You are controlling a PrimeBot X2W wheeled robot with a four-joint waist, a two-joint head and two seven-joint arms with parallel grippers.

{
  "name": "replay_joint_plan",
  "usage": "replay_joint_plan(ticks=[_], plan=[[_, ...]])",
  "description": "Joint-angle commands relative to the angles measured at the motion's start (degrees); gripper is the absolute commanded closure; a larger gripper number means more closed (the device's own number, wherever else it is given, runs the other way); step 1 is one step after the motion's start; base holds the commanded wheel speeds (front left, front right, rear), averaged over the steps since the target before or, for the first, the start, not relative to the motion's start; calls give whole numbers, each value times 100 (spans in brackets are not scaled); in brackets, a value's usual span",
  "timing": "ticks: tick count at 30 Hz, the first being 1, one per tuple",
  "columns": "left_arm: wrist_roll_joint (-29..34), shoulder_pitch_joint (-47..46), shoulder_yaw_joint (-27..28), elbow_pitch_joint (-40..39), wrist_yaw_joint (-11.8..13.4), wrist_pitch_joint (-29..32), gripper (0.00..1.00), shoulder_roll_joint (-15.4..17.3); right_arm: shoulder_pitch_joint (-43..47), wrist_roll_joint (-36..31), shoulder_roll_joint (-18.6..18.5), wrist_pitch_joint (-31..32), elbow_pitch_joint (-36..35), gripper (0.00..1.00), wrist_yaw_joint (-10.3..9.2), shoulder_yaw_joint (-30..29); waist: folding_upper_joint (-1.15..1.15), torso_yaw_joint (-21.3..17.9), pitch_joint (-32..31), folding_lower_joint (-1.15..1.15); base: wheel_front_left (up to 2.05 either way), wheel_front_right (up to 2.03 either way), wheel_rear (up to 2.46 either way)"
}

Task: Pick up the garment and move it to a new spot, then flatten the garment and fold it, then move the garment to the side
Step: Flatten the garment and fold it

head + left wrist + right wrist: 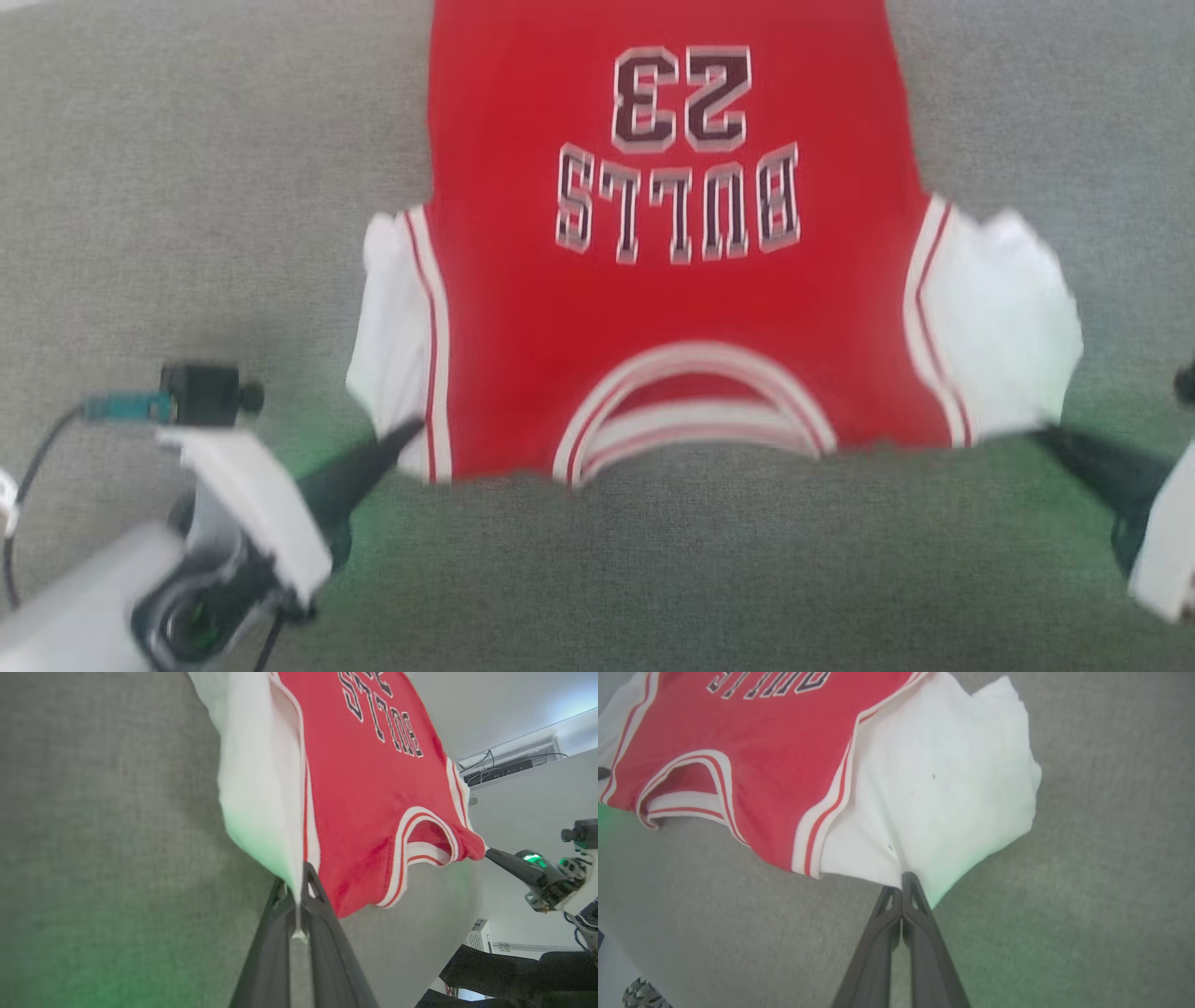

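Near edge, grey surface (140,187) | garment (672,308) (number 23) spread | left gripper (406,434), right gripper (1046,437) clamped on sleeves (999,327) | folding pending

The left gripper (403,437) reaches in from the lower left of the head view. Its two dark fingers (322,914) are pressed together on the edge of one white sleeve of the garment (672,327). Behind it the white wrist housing (252,495) and the pale forearm (65,616) slant toward the bottom corner. The right gripper (1041,434) enters from the lower right at about the same level, its fingers closed tip to tip on the opposite sleeve.
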Motion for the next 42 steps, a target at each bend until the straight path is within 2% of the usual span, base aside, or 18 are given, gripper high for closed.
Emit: replay_joint_plan(ticks=[1,9,15,18,22,28,35,36,37,38,39,42], plan=[[63,229,-80,-84,-10,-15,100,88,296,21,80,172,-128,100,-7,-133,0,14,-14,0,0,0,0],[107,987,-246,-679,-10,-242,100,676,1869,-50,431,1079,-1025,100,-4,-771,0,129,3,0,0,0,0],[207,1238,-236,-917,-10,-523,100,848,2390,-231,710,1382,-1534,100,-4,-1273,0,217,-10,0,0,0,0],[267,1203,-230,-869,36,-595,100,750,2365,-455,861,1527,-1663,100,-4,-1458,0,241,-34,0,0,0,0],[341,1044,-295,-641,84,-469,100,521,2054,-803,983,1801,-1527,100,-4,-1388,0,256,-54,0,0,0,0],[452,862,-375,-25,65,-418,100,101,1588,-1335,958,2018,-925,100,-5,-889,0,264,-3,0,0,0,0],[683,769,-491,639,92,-524,100,-252,1248,-1706,1032,1790,-359,100,-10,-226,0,222,86,0,0,0,0],[690,763,-489,684,92,-530,100,-285,1217,-1717,1027,1748,-324,90,-10,-159,0,203,98,0,0,0,0],[686,756,-481,719,87,-558,100,-317,1180,-1735,1016,1706,-315,63,-10,-109,0,192,100,0,0,0,0],[685,747,-475,742,90,-578,100,-345,1147,-1733,1008,1648,-326,6,-10,-96,0,181,106,0,0,0,0],[698,738,-473,754,85,-583,100,-362,1120,-1708,1007,1606,-348,0,-11,-119,0,167,107,0,0,0,0],[717,733,-450,737,71,-652,100,-376,1152,-1494,917,1668,-572,0,-29,-298,0,138,113,0,0,0,0]])
